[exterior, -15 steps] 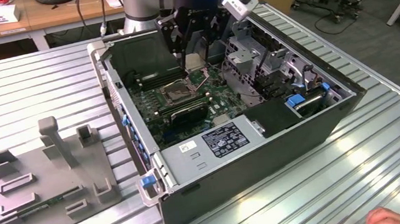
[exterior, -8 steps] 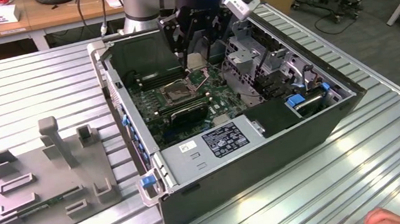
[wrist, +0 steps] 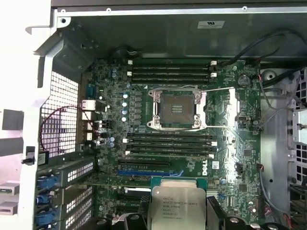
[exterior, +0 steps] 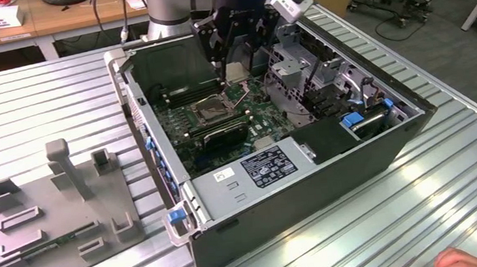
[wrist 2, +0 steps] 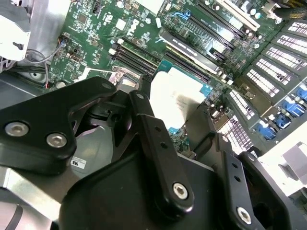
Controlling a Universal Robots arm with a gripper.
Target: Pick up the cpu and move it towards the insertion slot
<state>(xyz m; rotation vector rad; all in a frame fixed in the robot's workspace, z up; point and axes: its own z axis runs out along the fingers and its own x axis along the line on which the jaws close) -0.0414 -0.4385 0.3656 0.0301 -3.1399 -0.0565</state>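
First wrist view has my tool [wrist: 176, 211] gripping the cpu [wrist: 176, 203] short of the insertion slot [wrist: 175, 108]; gotta keep it flat and square.

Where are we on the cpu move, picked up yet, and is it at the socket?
Pickup looks done: the gripper holds the cpu above the motherboard inside the open case. The insertion slot sits empty, its dark centre exposed, and the cpu is still off to one side of it.
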